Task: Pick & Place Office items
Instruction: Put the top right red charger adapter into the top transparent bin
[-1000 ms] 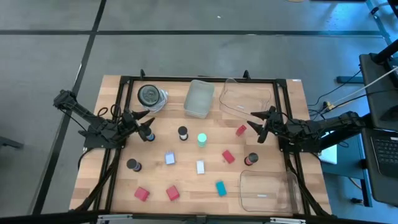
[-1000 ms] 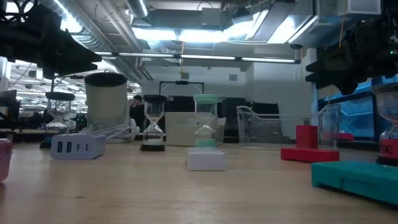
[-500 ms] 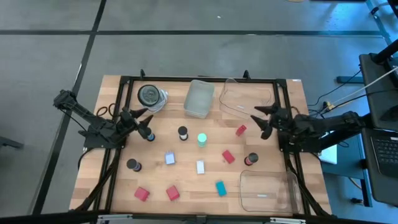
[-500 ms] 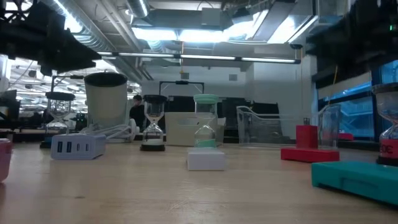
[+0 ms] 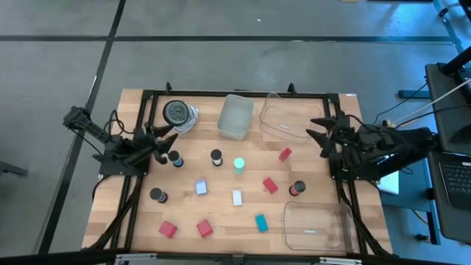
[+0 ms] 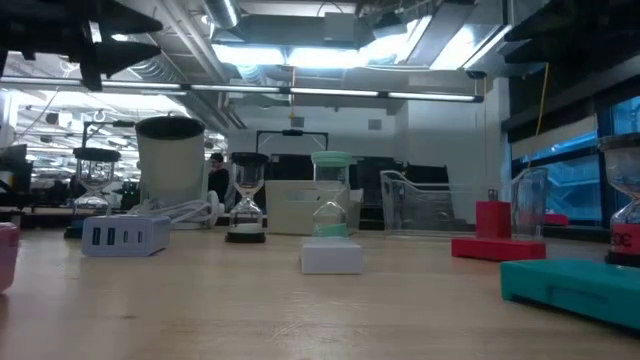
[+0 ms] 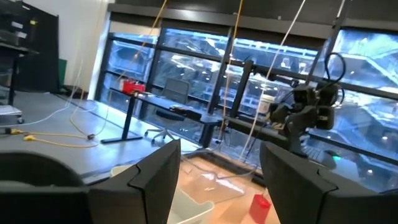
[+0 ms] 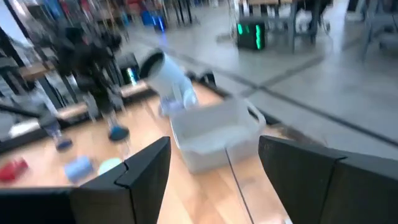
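While both arms hang above the table's side edges, the office items lie spread on the wood between them, none touched. The left gripper [image 5: 163,133] sits at the left edge with its fingers [image 7: 146,180] parted around air, holding nothing. Just right of it stands a dark cylinder [image 5: 175,158], and farther right another dark cylinder [image 5: 215,156] beside the bright green cylinder [image 5: 239,164]. A third dark cylinder [image 5: 157,195] stands nearer, below the left gripper.

The right gripper [image 5: 321,130] hovers at the right edge over the rim of a clear tray [image 5: 291,116], its fingers [image 8: 140,171] likewise apart and empty. Left of and nearer than it lies a small red block [image 5: 285,154], then a second red block [image 5: 270,185] and a dark cylinder with a red band [image 5: 297,188]. The lavender block [image 5: 201,188] and white block [image 5: 237,196] lie mid-table. Along the near edge sit two more red blocks [image 5: 168,229] [image 5: 204,229] and a teal block [image 5: 261,221], well apart from both grippers. A second clear tray [image 5: 316,224] rests at the near right corner.
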